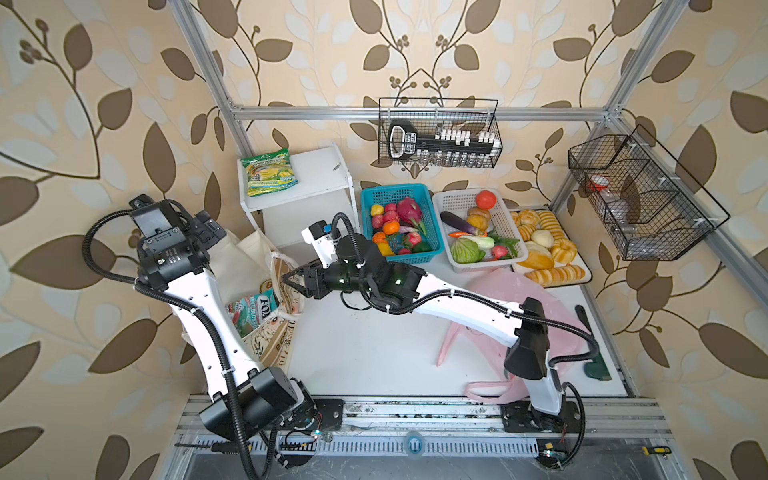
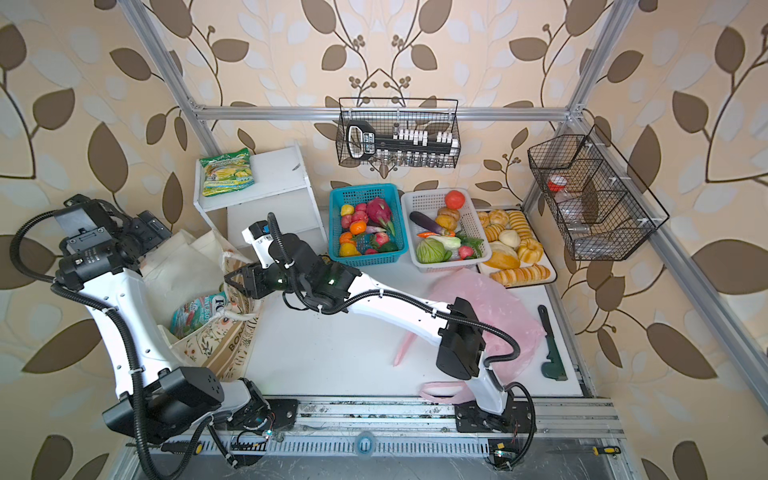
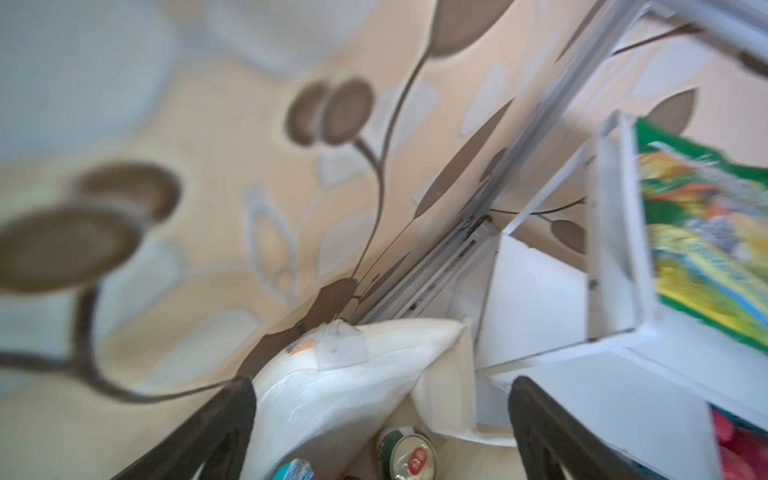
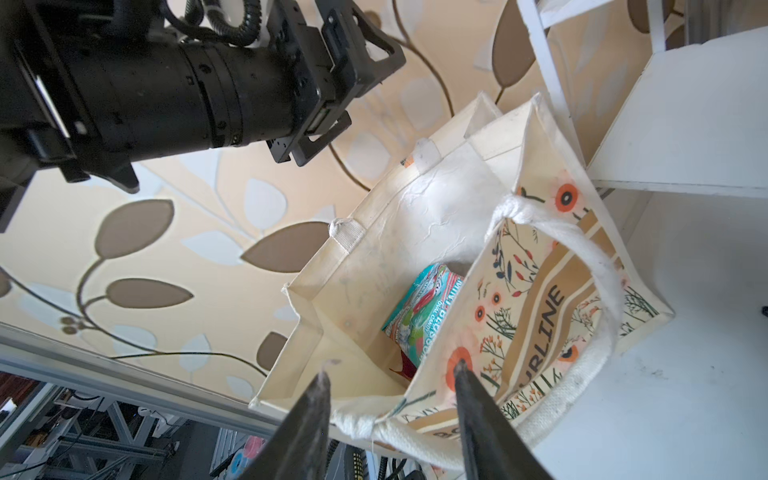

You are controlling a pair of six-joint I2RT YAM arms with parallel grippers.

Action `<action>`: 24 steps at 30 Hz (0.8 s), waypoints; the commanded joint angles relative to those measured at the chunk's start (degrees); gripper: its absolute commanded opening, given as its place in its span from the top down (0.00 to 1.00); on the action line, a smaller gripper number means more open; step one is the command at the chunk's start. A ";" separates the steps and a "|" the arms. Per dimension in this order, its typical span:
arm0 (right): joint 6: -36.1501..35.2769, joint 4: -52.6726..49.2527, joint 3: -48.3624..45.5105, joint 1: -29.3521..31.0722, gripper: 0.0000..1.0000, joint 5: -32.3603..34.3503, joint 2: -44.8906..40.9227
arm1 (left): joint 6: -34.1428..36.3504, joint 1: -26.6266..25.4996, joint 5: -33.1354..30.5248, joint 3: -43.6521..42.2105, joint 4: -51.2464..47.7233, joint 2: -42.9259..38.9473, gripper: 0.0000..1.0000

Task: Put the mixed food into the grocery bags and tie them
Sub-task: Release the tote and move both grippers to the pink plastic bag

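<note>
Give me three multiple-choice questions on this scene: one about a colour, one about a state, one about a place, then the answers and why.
1. What colour is the basket holding the dragon fruit?
A white; B blue; C black.

2. How is the pink bag?
A tied shut; B lying untied on the table; C stuffed full.

3. Where is the teal packet?
A in that basket; B on the pink bag; C in the tote.

Answers:
1 B: its mesh walls are blue in both top views.
2 B: it lies flat with its handles loose.
3 C: the right wrist view shows it inside the tote.
</note>
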 commanded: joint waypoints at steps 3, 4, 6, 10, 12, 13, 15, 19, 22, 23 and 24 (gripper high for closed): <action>-4.30 0.55 -8.70 -0.75 0.46 5.87 -10.53 | -7.48 -0.67 25.90 5.36 3.49 -2.48 0.06; -5.22 0.62 -11.96 -1.28 0.46 8.06 -13.47 | -9.97 -2.03 31.17 5.51 5.55 -2.47 0.06; -5.92 0.93 -19.12 -2.59 0.45 12.01 -19.62 | -13.12 -6.43 37.89 6.20 8.63 -2.51 0.06; -3.09 1.72 -35.86 -8.15 0.44 17.66 -34.06 | -13.30 -24.26 40.94 7.16 9.28 -2.40 0.05; -1.71 1.60 -43.85 -11.36 0.43 20.01 -41.90 | -12.74 -33.53 39.65 5.51 9.64 -2.19 0.05; -0.89 1.01 -48.74 -13.35 0.42 21.12 -46.07 | -12.31 -38.26 37.75 4.61 9.37 -1.88 0.05; 0.67 -1.44 -55.74 -17.55 0.42 22.38 -53.85 | -10.67 -47.81 34.64 2.45 8.73 -1.05 0.05; 2.73 -11.76 -67.00 -28.74 0.42 21.91 -68.25 | -9.31 -63.18 27.49 -3.72 6.96 1.57 0.07; 2.40 -19.79 -73.29 -37.94 0.42 19.12 -76.86 | -12.47 -70.17 24.01 -11.28 10.37 2.43 0.10; 2.26 -22.86 -74.91 -40.68 0.43 18.30 -78.88 | -13.46 -71.78 23.39 -13.39 11.47 2.67 0.10; 1.75 -25.75 -76.47 -43.97 0.43 16.75 -80.63 | -14.14 -73.36 23.03 -15.27 12.12 2.95 0.10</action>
